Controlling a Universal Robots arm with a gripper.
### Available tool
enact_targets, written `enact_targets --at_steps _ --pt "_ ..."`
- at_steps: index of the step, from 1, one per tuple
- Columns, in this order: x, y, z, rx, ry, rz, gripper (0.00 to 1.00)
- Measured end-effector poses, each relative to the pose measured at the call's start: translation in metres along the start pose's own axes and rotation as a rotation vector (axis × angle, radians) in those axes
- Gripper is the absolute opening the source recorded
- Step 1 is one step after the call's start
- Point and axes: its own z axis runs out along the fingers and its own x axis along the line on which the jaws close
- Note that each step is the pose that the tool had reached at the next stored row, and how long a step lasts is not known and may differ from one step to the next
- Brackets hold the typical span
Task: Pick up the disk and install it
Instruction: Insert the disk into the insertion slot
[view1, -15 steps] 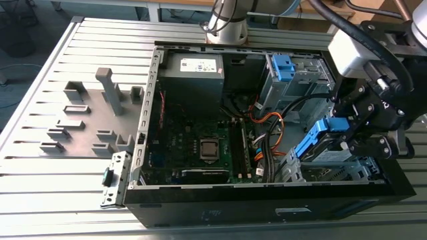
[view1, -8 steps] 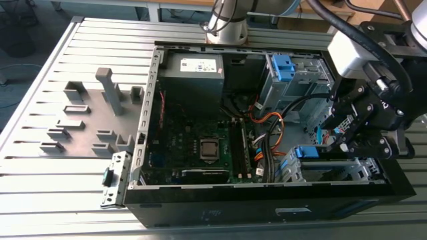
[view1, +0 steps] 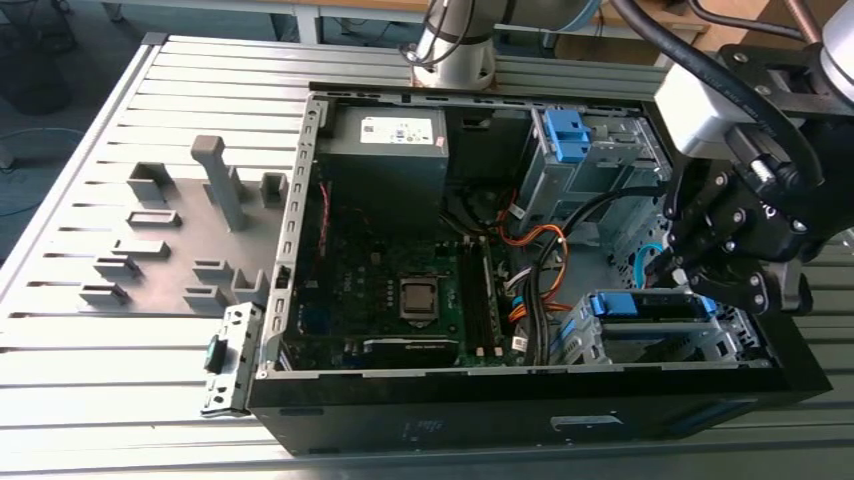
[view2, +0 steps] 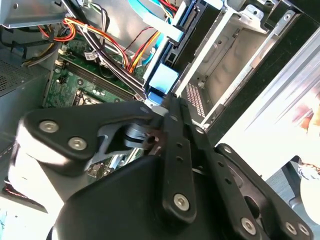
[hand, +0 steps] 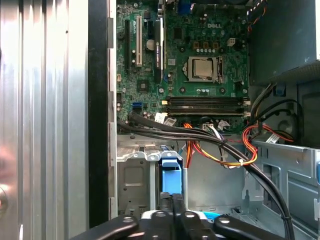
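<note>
- End effector (view1: 714, 275) sits low over the open PC case (view1: 534, 420), at the drive cage in the corner on the exterior view's right.
- Fingers (view2: 172, 125) slightly apart (still closing), tips at the blue handle (hand: 171, 172).
- Disk (view1: 650, 306) is seated in that cage, blue rail showing, just beside the orange/black cables (view1: 534, 290) and near the motherboard (view1: 400, 290).
- Case rests on a slatted metal counter (view1: 107, 350).

My arm's (view1: 747, 110) reaching down on the exterior view's right, wrist bent over. Gripper (view1: 694, 285) hangs low, fingers (hand: 172, 217) closing w/ a small gap, black linkages splayed out behind.
</note>
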Motion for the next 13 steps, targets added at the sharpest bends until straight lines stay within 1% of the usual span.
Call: enact_targets --at_steps 1,2,3,10,13 --pt "0.0000 0.0000 0.0001 0.0000 0.0000 0.000 0.19" --pt "0.0000 0.0000 0.0002 0.0000 0.0000 0.000 0.13" --pt "0.0000 0.0000 0.0003 0.0000 0.0000 0.000 0.11" --pt "0.0001 0.0000 0.0010 0.0000 -0.0001 0.000 0.11" --pt "0.0004 -0.0008 0.0041 -0.0001 -0.0003 0.000 0.11"
